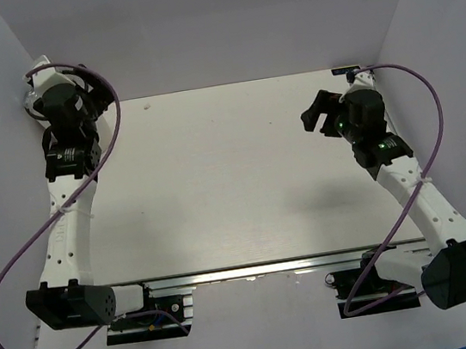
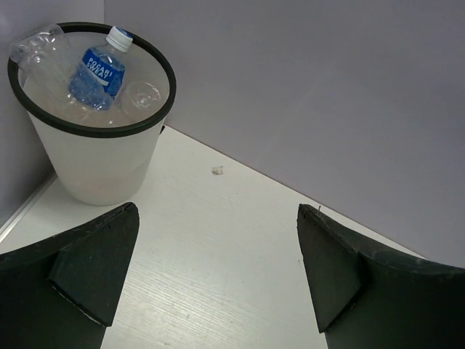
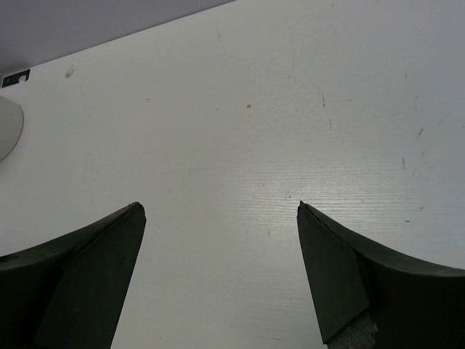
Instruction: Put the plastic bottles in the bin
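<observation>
**Status of jaws.** The left gripper (image 2: pixel 216 240) hangs above the surface (image 1: pixel 234 183) near its far-left corner. Its jaws stand apart with nothing between them. The right gripper (image 3: pixel 218 233) hangs over the right side of the surface. Its jaws are also apart and empty. No bottle is visible on the surface in any view, which probably explains the empty jaws.

**Location of bottles.** The bin (image 2: pixel 94 174) stands upright in the far-left corner, close to both walls. Three bottles are visible inside it. The orange bottle is not visible and may lie beneath the others.

**Orientation.**
- The blue-labelled bottle (image 2: pixel 98 73) leans with its cap up. Its long axis rises from the interior towards the far rim.
- One clear bottle (image 2: pixel 36 45) tilts against the left rim, with its upper end sticking out past the black ring.
- A second clear bottle (image 2: pixel 142 96) is seen nearly end-on.

The bin is much wider than any bottle. The bottles therefore probably rest wherever they find support, against the wall and each other, and not upright.
</observation>
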You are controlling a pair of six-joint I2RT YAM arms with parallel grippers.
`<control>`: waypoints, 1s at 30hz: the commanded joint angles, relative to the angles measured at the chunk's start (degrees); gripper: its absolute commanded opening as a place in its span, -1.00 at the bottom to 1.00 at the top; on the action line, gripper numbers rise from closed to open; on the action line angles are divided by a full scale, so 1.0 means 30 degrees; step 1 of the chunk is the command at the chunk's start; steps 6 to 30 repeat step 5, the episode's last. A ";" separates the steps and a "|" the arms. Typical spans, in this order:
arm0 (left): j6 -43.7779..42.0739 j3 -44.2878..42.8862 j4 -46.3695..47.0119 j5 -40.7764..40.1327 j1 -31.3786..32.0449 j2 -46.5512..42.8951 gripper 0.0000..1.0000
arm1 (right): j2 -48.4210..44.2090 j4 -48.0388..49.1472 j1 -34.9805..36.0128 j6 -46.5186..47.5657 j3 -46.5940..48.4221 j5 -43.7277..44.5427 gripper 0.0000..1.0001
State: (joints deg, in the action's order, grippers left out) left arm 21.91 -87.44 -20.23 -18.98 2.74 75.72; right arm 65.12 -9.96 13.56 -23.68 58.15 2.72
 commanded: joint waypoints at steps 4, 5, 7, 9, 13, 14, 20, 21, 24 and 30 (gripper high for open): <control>0.0108 0.1136 -0.0727 -0.0731 -0.0006 -0.2240 0.97 | -0.0410 0.1269 -0.0067 -0.0514 0.0069 0.1495 0.79; 0.0166 0.1167 -0.0815 -0.0820 -0.0035 -0.2330 0.97 | -0.0293 0.1181 -0.0039 -0.0485 0.0331 0.1437 0.79; 0.0166 0.1167 -0.0815 -0.0820 -0.0035 -0.2330 0.97 | -0.0293 0.1181 -0.0039 -0.0485 0.0331 0.1437 0.79; 0.0166 0.1167 -0.0815 -0.0820 -0.0035 -0.2330 0.97 | -0.0293 0.1181 -0.0039 -0.0485 0.0331 0.1437 0.79; 0.0166 0.1167 -0.0815 -0.0820 -0.0035 -0.2330 0.97 | -0.0293 0.1181 -0.0039 -0.0485 0.0331 0.1437 0.79; 0.0166 0.1167 -0.0815 -0.0820 -0.0035 -0.2330 0.97 | -0.0293 0.1181 -0.0039 -0.0485 0.0331 0.1437 0.79; 0.0166 0.1167 -0.0815 -0.0820 -0.0035 -0.2330 0.97 | -0.0293 0.1181 -0.0039 -0.0485 0.0331 0.1437 0.79; 0.0166 0.1167 -0.0815 -0.0820 -0.0035 -0.2330 0.97 | -0.0293 0.1181 -0.0039 -0.0485 0.0331 0.1437 0.79; 0.0166 0.1167 -0.0815 -0.0820 -0.0035 -0.2330 0.97 | -0.0293 0.1181 -0.0039 -0.0485 0.0331 0.1437 0.79; 0.0166 0.1167 -0.0815 -0.0820 -0.0035 -0.2330 0.97 | -0.0293 0.1181 -0.0039 -0.0485 0.0331 0.1437 0.79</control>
